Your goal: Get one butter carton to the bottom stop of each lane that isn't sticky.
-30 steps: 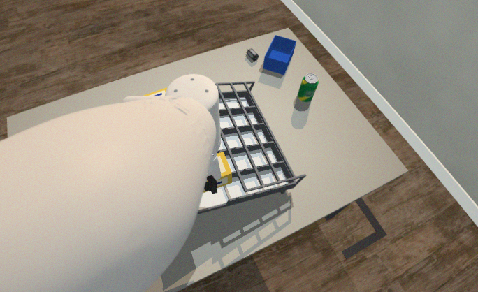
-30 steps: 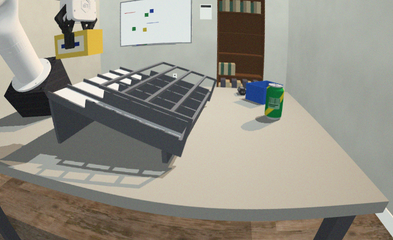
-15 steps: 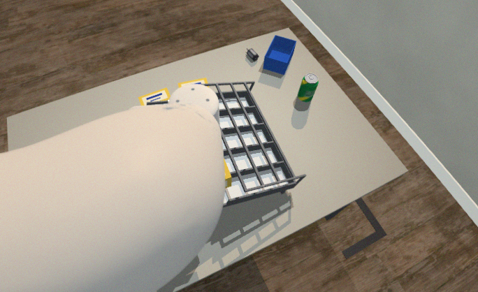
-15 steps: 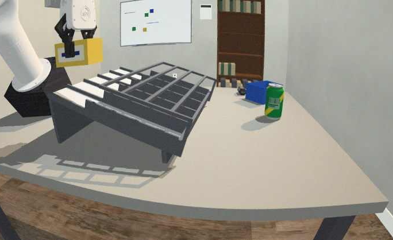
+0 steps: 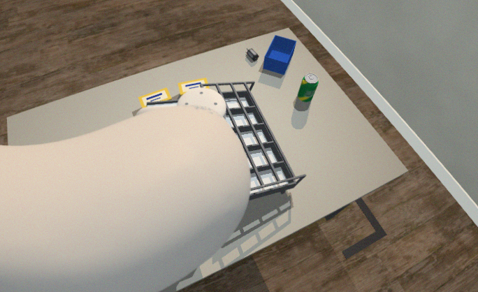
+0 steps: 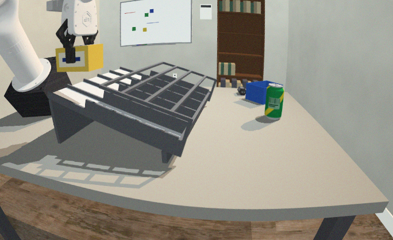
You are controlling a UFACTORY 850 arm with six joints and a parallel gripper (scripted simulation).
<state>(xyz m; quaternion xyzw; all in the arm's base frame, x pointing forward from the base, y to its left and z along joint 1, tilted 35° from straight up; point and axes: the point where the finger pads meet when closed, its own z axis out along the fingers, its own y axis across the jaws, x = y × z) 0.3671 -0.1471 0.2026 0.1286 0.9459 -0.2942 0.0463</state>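
while my gripper [image 6: 70,51] clamps a butter carton [image 6: 79,57] about three-quarters wide above the shelf [image 6: 138,98] top, two cartons [image 5: 154,96] lie behind it.

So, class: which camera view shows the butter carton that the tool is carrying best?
The exterior view. There the yellow carton hangs in full sight, gripped by the tool above the shelf's high end. In the top view the arm covers it; only two other cartons show.
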